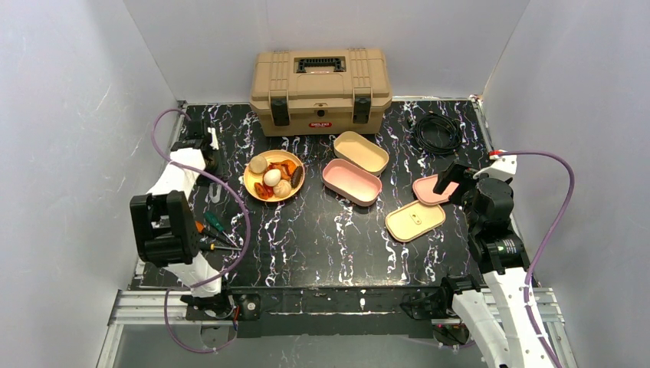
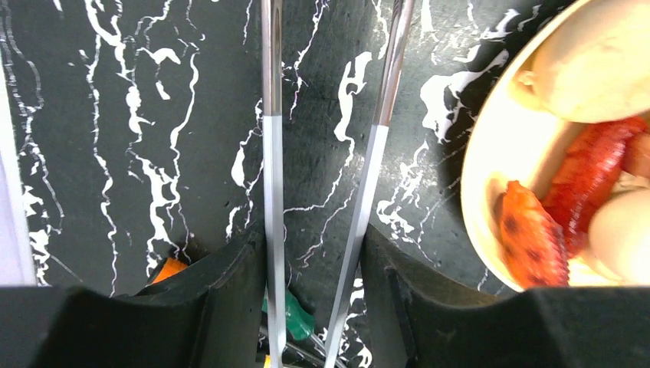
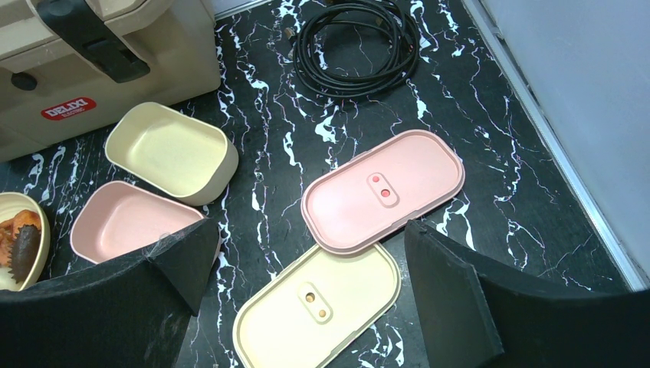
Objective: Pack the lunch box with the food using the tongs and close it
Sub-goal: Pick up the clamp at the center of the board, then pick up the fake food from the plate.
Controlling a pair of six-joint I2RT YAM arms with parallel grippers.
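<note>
The food lies on a yellow plate [image 1: 250, 182]: a white egg [image 1: 272, 178], tan buns [image 1: 257, 164], orange-red chunks [image 1: 286, 167] and a dark brown piece [image 1: 296, 178]. The lunch box stands open in parts: a pink tray [image 1: 351, 181], a cream tray [image 1: 361, 152], a pink lid [image 3: 383, 188] and a cream lid [image 3: 322, 310]. My left gripper [image 2: 314, 245] is shut on the metal tongs [image 2: 272, 153], whose two arms run forward past the plate's [image 2: 479, 153] left side; their tips are out of view. My right gripper [image 3: 306, 238] hangs open above the two lids, holding nothing.
A tan toolbox [image 1: 320, 88] stands at the back. A coiled black cable [image 1: 437, 132] lies at the back right. Screwdrivers with green and orange handles [image 1: 215, 223] lie under my left gripper. White walls close in both sides.
</note>
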